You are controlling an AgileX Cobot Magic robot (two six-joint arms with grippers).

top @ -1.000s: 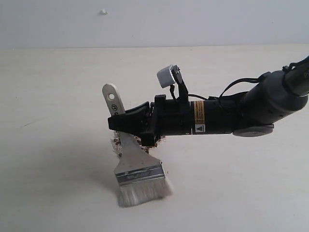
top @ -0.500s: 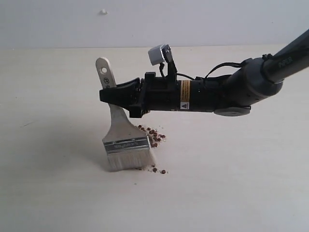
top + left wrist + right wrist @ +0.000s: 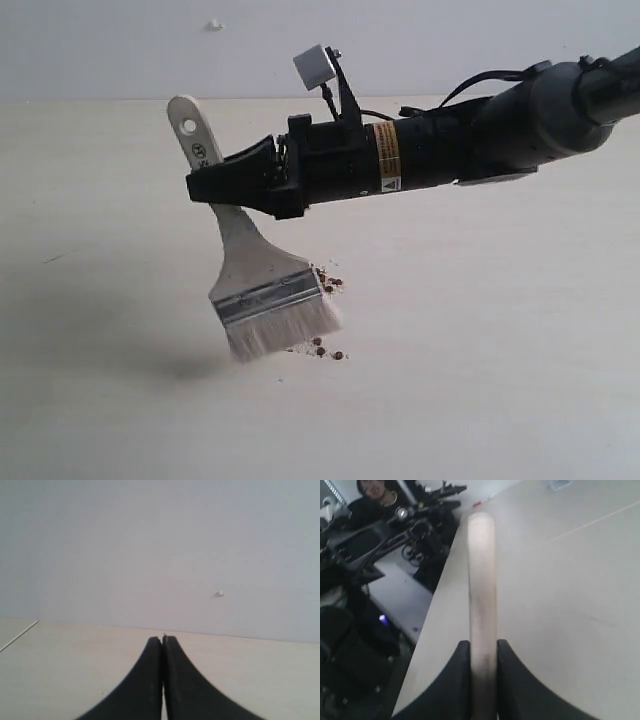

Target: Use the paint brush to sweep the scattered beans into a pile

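A few of the beans point(image 3: 322, 350) lie on the worktop point(image 3: 500, 360), well in from its far edge, right by the whitish bristles of the paint brush point(image 3: 262, 292). Several more show just behind its ferrule. The brush hangs tilted, bristles down, seemingly just clear of the surface. Higher up, the right end effector point(image 3: 203, 187) clamps the wooden handle, its jaws narrowly parted around the wood. The left end effector point(image 3: 162, 640) is fully closed on nothing, facing a worktop edge.
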